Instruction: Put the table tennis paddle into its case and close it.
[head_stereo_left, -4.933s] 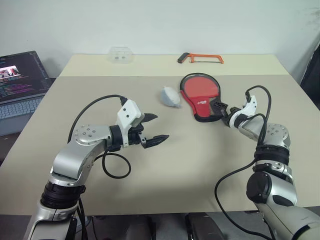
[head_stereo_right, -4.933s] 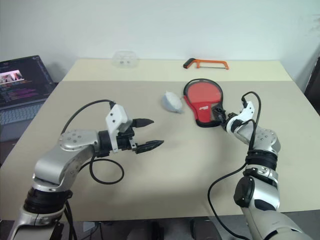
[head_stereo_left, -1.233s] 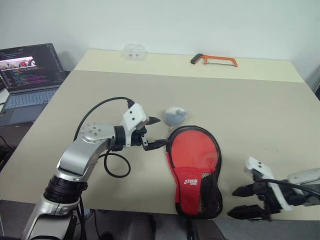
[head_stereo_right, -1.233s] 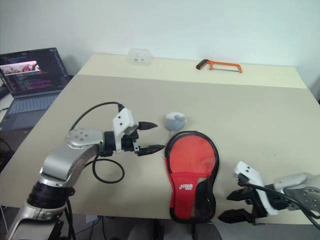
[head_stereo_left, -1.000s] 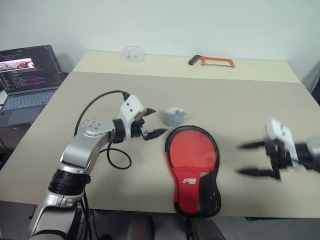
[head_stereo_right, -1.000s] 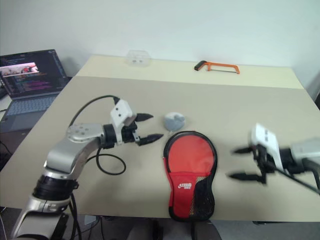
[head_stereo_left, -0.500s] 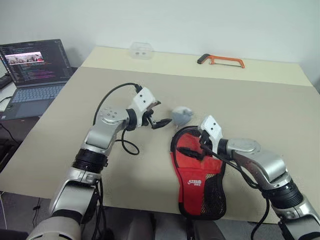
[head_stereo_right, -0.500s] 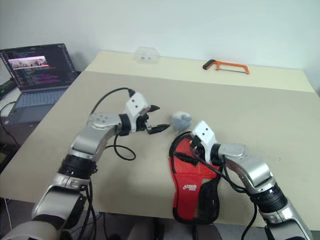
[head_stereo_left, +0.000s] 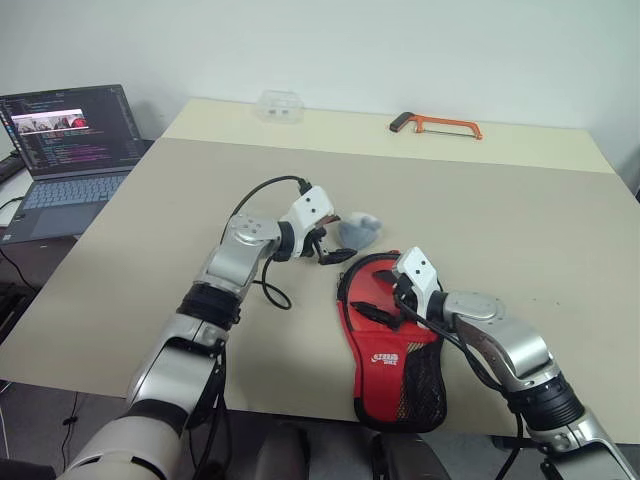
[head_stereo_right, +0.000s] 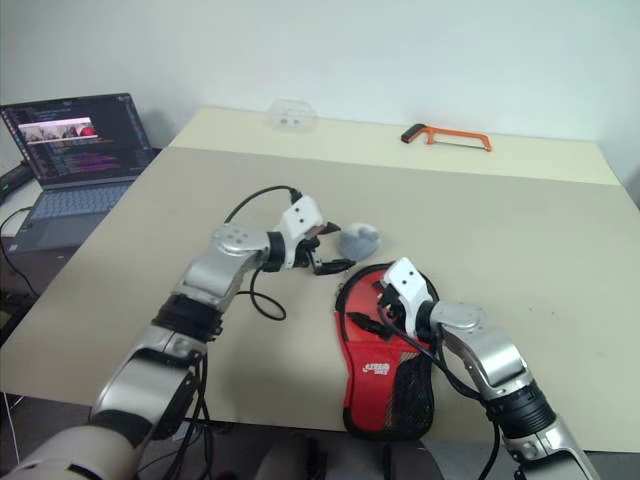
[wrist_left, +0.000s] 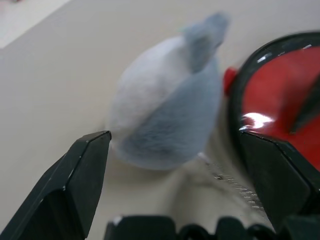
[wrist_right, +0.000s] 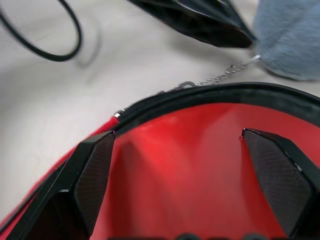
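The red fabric paddle-shaped case (head_stereo_left: 392, 340) with white logo and black mesh pocket lies near the front edge of the beige table (head_stereo_left: 520, 230), its round end pointing away, black zip rim showing. The red rubber face of the table tennis paddle (wrist_right: 200, 165) shows inside that rim. The right gripper (head_stereo_left: 385, 300) hovers over the round end, fingers spread wide. The left gripper (head_stereo_left: 335, 247), also spread and empty, sits just left of a small grey-white plush toy (head_stereo_left: 358, 231) lying beside the case's far edge.
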